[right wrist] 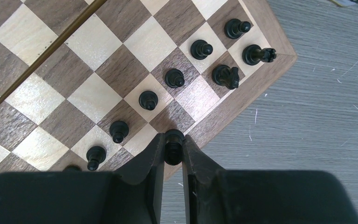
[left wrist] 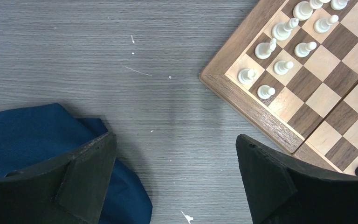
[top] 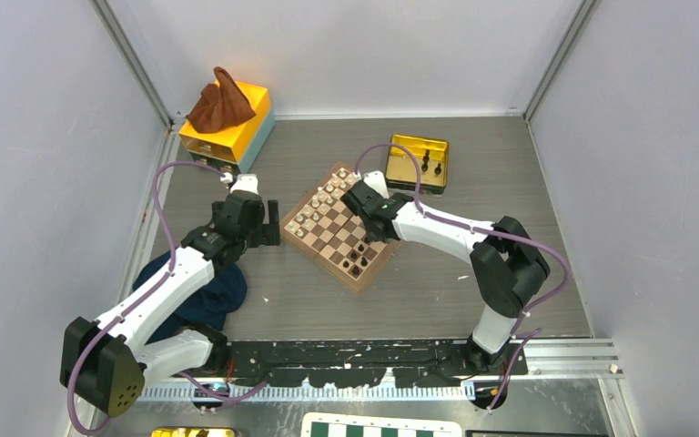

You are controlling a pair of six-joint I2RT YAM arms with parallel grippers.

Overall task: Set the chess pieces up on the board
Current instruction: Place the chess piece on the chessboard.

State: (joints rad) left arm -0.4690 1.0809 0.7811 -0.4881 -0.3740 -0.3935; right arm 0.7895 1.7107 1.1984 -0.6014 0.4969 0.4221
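Observation:
The wooden chessboard [top: 328,238] lies turned like a diamond in mid table. My right gripper [right wrist: 173,139] is shut on one black chess piece [right wrist: 173,148] and holds it over the board's rim by the back row; in the top view it [top: 369,208] is over the board's right side. Several black pawns [right wrist: 148,99] stand in a row, with a knight [right wrist: 227,76] and a rook [right wrist: 257,54] behind them at the corner. My left gripper [left wrist: 175,140] is open and empty over bare table just left of the board [left wrist: 261,109]; it also shows in the top view [top: 268,228].
Cream pieces [left wrist: 279,51] fill the board's far-left rows. A gold tin [top: 419,162] behind the board holds three black pieces. A blue cloth [top: 196,291] lies under the left arm. A yellow box with a brown cloth [top: 227,118] stands at the back left. A green-and-white board [top: 382,426] lies at the front edge.

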